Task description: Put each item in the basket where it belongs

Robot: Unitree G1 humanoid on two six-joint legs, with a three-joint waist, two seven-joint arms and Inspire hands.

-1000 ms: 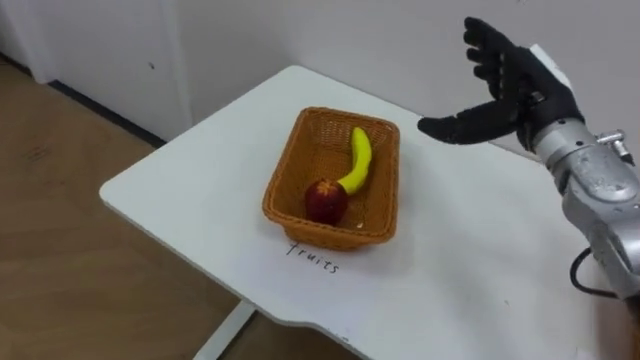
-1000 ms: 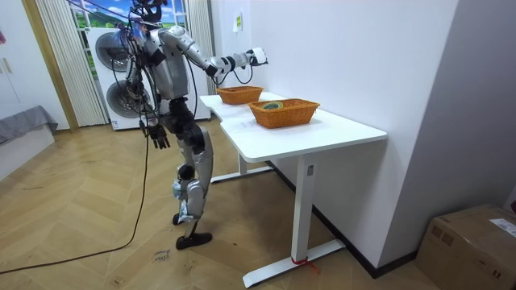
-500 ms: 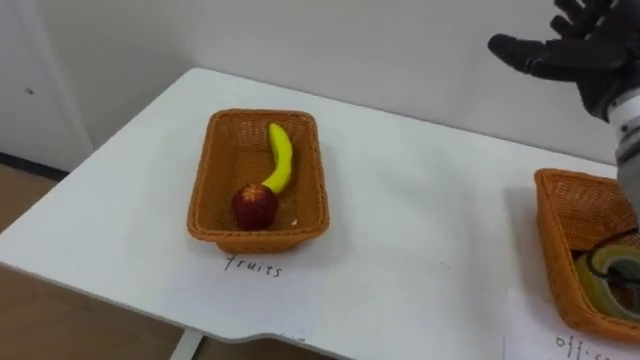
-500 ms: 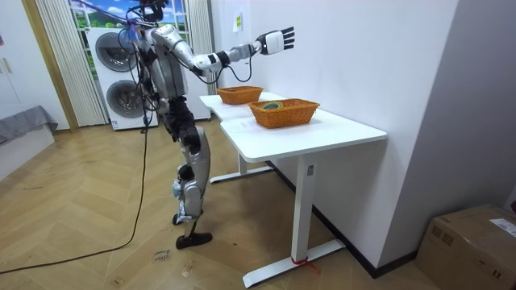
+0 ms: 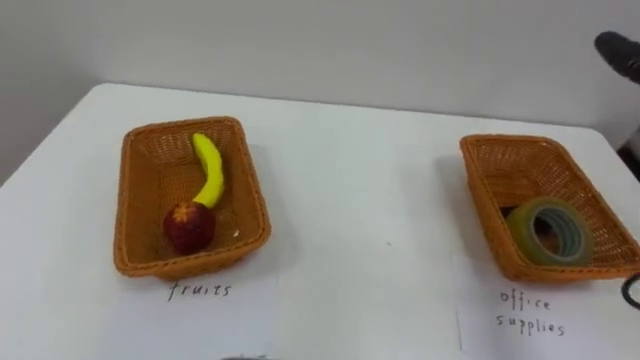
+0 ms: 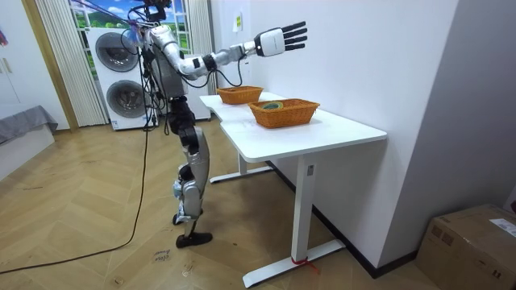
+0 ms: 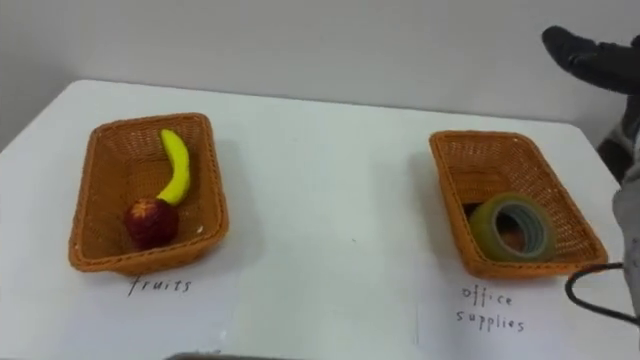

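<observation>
Yellow curved banana (image 5: 210,170) and red apple (image 5: 189,226) lie basketed; the light, stiff greenish tape roll (image 5: 548,232) I'd pinch by its rim. My right hand (image 6: 272,42) spreads wide, empty.

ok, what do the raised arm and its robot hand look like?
The right robot hand has black fingers and a white panel on its back. The forearm is a silver-grey casing with darker sections toward the elbow. A thin black cable loops beside the forearm.
</observation>
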